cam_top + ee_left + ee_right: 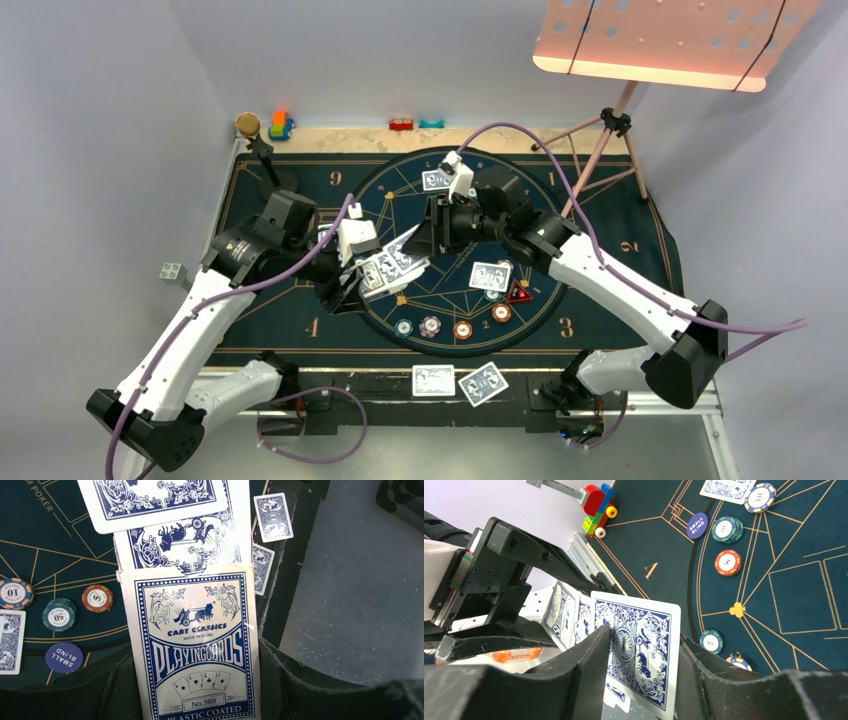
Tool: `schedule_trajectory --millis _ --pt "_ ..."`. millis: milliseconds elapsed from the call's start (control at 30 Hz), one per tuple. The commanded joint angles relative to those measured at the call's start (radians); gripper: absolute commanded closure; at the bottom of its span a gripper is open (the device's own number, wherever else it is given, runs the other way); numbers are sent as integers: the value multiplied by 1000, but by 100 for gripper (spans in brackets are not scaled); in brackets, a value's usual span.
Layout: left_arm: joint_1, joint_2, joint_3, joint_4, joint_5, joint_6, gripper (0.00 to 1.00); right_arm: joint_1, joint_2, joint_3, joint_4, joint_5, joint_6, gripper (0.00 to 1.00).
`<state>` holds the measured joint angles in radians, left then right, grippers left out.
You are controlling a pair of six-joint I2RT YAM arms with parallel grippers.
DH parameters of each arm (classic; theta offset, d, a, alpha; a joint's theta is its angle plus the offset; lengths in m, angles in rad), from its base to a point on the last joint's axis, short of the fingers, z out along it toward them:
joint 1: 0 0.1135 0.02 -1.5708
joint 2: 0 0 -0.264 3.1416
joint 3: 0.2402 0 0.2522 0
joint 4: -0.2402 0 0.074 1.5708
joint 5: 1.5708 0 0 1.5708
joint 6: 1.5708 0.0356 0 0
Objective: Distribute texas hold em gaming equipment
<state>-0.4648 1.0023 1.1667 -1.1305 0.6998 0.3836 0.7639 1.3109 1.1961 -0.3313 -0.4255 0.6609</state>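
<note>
Card (639, 650) you want sticks out of the Cart Classics pack (197, 650), held in mid-air over the left-centre of the poker mat (270, 335) on the table. Its long axis runs from the pack's mouth toward the right jaws, so the right arm (600, 275) is nearer. Right jaws sit abt half closed w/ the card between them; can't tell if they bite. Left jaws are clamped on the pack's lower end. Right arm reaches across the mat, wrist facing the left arm (185, 330).
</note>
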Motion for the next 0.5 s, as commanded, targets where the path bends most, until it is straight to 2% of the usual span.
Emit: schedule_trajectory --millis 0,467 --pt "6 -26 4 30 36 -3 100 0 -37 66 -51 82 -51 54" --pt "5 -34 -1 27 36 -3 100 0 -48 123 -119 164 -95 71"
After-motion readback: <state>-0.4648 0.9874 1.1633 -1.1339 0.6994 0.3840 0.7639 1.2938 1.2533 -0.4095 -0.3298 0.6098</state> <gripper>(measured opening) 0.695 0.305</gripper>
